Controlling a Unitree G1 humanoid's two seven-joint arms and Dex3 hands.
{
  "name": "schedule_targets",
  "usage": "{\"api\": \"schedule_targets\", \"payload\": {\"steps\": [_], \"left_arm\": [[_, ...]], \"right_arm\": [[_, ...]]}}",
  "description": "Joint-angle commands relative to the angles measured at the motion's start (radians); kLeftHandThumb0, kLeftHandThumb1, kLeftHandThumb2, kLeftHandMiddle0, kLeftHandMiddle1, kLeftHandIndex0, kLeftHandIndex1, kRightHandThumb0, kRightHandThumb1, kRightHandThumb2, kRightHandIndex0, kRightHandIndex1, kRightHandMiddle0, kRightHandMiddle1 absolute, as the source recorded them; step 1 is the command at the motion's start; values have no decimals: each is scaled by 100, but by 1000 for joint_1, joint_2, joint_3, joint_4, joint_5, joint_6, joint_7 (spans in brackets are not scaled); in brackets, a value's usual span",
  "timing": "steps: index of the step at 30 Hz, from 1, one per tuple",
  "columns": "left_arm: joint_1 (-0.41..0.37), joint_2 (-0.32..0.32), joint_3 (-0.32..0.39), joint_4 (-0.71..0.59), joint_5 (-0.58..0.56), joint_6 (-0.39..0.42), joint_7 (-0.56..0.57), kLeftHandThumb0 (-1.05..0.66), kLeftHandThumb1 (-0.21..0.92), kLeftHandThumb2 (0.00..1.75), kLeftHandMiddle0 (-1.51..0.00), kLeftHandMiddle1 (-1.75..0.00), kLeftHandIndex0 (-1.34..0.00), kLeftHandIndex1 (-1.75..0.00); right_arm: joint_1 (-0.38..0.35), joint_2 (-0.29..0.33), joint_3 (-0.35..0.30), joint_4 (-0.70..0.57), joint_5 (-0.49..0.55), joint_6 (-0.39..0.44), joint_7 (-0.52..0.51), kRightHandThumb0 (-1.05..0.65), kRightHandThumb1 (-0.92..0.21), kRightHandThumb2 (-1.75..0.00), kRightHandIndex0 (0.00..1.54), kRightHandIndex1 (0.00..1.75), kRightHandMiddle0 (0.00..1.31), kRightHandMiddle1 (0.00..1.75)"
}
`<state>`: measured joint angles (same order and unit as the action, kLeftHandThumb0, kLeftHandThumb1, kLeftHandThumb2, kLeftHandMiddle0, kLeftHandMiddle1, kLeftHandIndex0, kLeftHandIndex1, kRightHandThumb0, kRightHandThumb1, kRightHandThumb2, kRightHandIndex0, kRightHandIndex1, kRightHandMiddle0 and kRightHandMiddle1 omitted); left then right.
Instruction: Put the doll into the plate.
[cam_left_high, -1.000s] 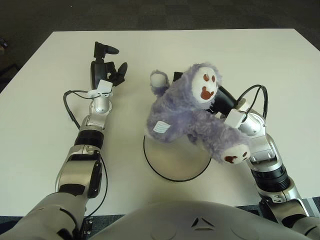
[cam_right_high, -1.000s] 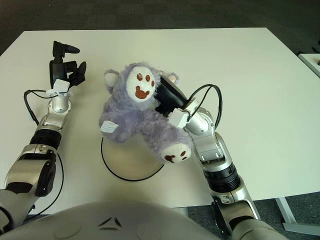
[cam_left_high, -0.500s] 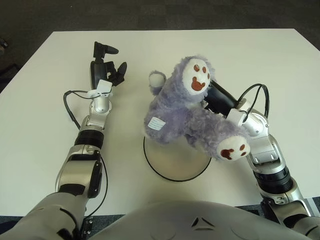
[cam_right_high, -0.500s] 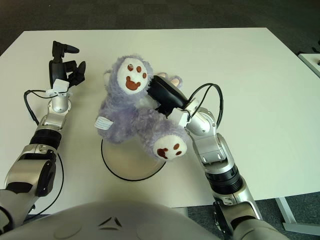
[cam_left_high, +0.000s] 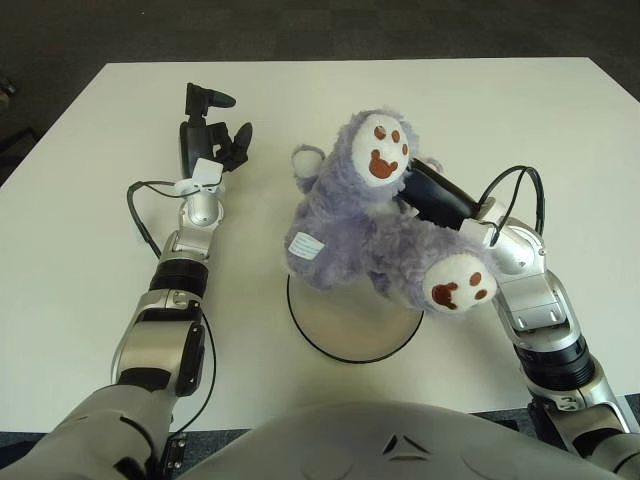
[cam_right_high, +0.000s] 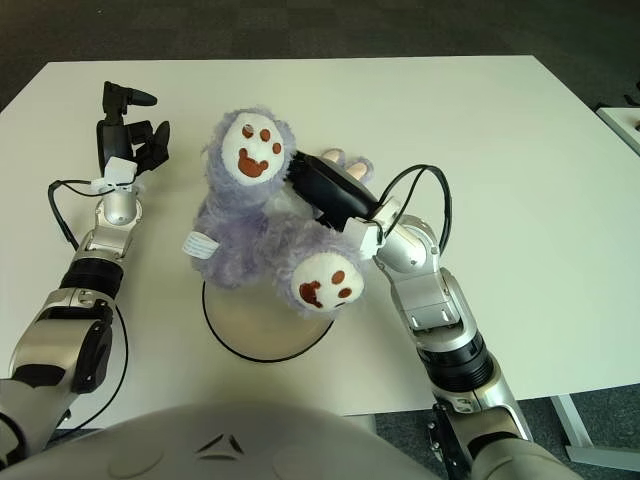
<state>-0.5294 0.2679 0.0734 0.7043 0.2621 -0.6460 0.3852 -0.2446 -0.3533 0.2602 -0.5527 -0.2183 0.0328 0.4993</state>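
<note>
Holding the doll (cam_left_high: 365, 225) from its far right side, your right hand (cam_right_high: 325, 190) is wrapping its dark fingers around the plush body just behind the upper foot, and they are partly spread and opening. The doll is hanging over the plate (cam_left_high: 352, 320), covering the plate's far rim, with the near half of the plate showing bare at 6 o'clock from the doll. Whether the doll's underside is touching the plate or hovering just above it, you cannot tell from these views.

Its two feet with the brown pads are showing, one up at 12 o'clock, the other at about 4 o'clock, so the body is lying tilted across the plate's far edge and not centred on it. The plate's middle is sitting at 6 o'clock from your right hand, which suggests the coming move is a short pull toward you and a lowering before letting go.

Your left hand (cam_left_high: 208, 140) is showing well apart from the doll at 9 o'clock, fingers loosely parted and holding nothing, above the white table (cam_left_high: 90, 250).
</note>
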Motion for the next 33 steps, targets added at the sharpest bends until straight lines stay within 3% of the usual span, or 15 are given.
{"api": "schedule_targets", "payload": {"steps": [1, 12, 23, 25, 28, 33], "left_arm": [[-6, 1, 1, -11, -9, 7, -11, -34, 92, 52, -126, -175, -19, -175], [-5, 5, -1, -15, 1, 16, -4, -34, 92, 52, -123, -175, -19, -175], [-9, 3, 2, -11, 0, 15, 2, -35, 92, 52, -113, -175, -19, -175], [-9, 3, 1, -12, 2, 19, 3, -34, 92, 52, -99, -175, -19, -175], [-9, 3, 1, -15, 4, 28, 4, -12, 83, 67, -46, -173, -19, -173], [-7, 4, -1, -22, 16, 48, 13, -3, 88, 57, -34, -164, -9, -172]], "right_arm": [[-16, -35, -14, 0, -15, -48, 8, -33, -20, -117, 4, 131, 4, 126], [-32, -99, -29, -31, 35, 15, 97, -31, -22, -114, 0, 91, 0, 102], [-56, -115, -43, -49, 91, 76, 147, -13, -19, -122, 0, 70, 0, 91], [-59, -115, -47, -52, 104, 87, 151, -7, -18, -126, 0, 68, 0, 91], [-63, -120, -56, -60, 120, 103, 157, -3, -16, -128, 0, 64, 0, 88], [-67, -126, -61, -68, 126, 123, 158, -2, -15, -128, 0, 58, 0, 80]]}}
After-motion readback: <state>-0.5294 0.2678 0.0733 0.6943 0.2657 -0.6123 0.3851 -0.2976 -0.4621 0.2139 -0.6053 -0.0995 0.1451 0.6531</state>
